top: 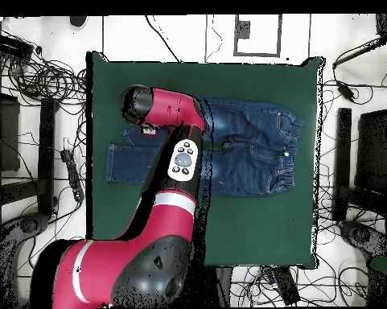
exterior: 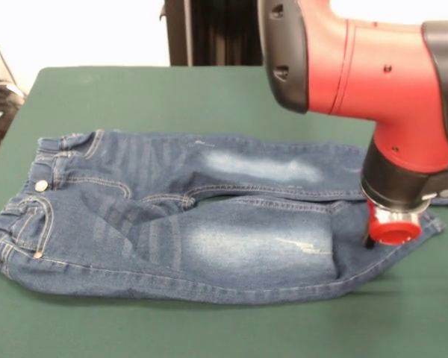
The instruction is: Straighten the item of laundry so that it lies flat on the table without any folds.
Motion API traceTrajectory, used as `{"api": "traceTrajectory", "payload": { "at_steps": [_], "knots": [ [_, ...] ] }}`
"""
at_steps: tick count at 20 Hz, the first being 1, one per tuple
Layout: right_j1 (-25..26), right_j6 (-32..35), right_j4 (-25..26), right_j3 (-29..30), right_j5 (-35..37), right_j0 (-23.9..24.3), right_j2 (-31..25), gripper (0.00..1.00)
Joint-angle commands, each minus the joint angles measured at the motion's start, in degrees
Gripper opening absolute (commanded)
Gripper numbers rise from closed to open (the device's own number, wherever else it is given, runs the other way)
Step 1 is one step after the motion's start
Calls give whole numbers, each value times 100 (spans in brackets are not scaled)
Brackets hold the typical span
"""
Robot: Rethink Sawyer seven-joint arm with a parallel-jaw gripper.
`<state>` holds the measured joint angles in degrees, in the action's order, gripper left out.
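Observation:
The item of laundry (exterior: 209,216), a small pair of blue jeans, lies spread on the green table (exterior: 172,97), with the waist at the left and both legs running right. A crease crosses the near leg close to its cuff, and the waist end is bunched. My gripper (exterior: 392,235) is down at the near leg's cuff on the right; I cannot tell whether it touches the cloth. In the overhead view the jeans (top: 253,153) have the waist at the right. There the arm (top: 168,109) covers the far leg and hides the gripper.
The arm's red wrist (exterior: 373,67) fills the upper right of the front view and hides the far leg's cuff. Green cloth shows on all sides of the jeans. Cables and stands (top: 35,72) lie on the floor around the table (top: 253,225).

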<state>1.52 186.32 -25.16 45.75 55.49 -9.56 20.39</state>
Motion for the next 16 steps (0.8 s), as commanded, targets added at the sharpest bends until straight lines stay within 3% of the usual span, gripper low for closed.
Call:
{"api": "traceTrajectory", "payload": {
  "at_steps": [1, 6, 11, 14, 16],
  "knots": [
    [827, 2794, -771, -746, 397, -129, -166, 0],
    [1055, 3499, -1097, -1317, 795, -116, 205, 0],
    [1659, 4581, -1497, -2327, 1212, -101, 968, 0],
    [1797, 4885, -1713, -2473, 977, -113, 1152, 0],
    [1933, 5047, -1862, -2733, 1244, -57, 1393, 0]
  ]
}}
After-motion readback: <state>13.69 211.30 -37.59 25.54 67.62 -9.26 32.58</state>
